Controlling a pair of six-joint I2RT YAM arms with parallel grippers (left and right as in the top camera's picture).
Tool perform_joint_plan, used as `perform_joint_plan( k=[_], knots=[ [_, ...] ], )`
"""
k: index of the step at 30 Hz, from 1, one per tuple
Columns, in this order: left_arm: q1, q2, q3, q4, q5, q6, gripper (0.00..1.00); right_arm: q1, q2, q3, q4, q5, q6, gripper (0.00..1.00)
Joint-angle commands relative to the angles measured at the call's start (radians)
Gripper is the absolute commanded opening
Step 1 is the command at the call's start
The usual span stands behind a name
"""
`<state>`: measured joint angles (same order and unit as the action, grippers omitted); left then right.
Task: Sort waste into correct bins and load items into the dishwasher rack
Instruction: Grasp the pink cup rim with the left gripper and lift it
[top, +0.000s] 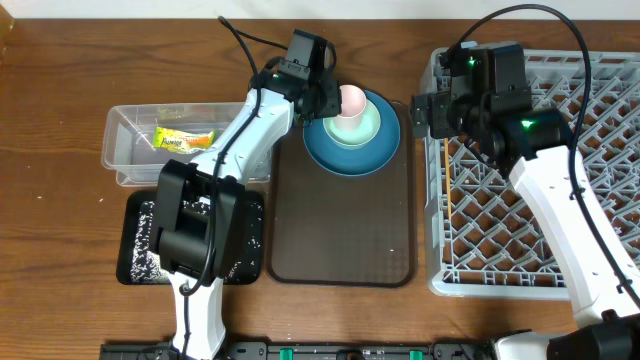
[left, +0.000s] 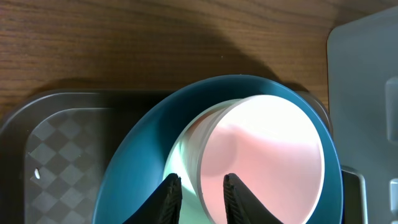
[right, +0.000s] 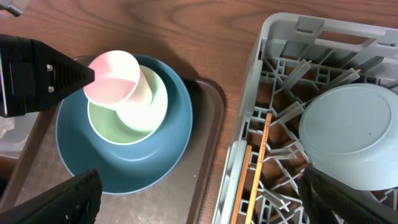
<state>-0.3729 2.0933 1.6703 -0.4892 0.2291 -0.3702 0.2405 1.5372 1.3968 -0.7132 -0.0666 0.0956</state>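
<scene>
A pink cup (left: 267, 149) leans tilted in the mint-green bowl (left: 179, 158), which sits on the dark blue plate (left: 134, 162). My left gripper (left: 200, 200) straddles the cup's near wall, one finger inside and one outside. It has narrowed but a small gap shows on each side, so it is open. My right gripper (right: 205, 205) hangs wide open and empty over the left rim of the dishwasher rack (right: 273, 37). Wooden chopsticks (right: 262, 155) and the pale bowl (right: 348, 134) lie in the rack. The wrapper (top: 183, 139) lies in the clear tub (top: 120, 150).
The plate stack rests at the far end of a brown serving tray (top: 340, 230). A black tray (top: 135, 262) with white grains sits at the front left, partly under my left arm. The rack's corner (left: 367, 93) is close to the plate's right side.
</scene>
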Motion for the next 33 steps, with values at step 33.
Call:
perform_joint_plan(
  k=[33],
  knots=[
    [-0.016, 0.043, -0.024, 0.016, -0.039, -0.002, 0.06, 0.009, 0.004, 0.003, 0.002, 0.010, 0.008, 0.99]
  ],
)
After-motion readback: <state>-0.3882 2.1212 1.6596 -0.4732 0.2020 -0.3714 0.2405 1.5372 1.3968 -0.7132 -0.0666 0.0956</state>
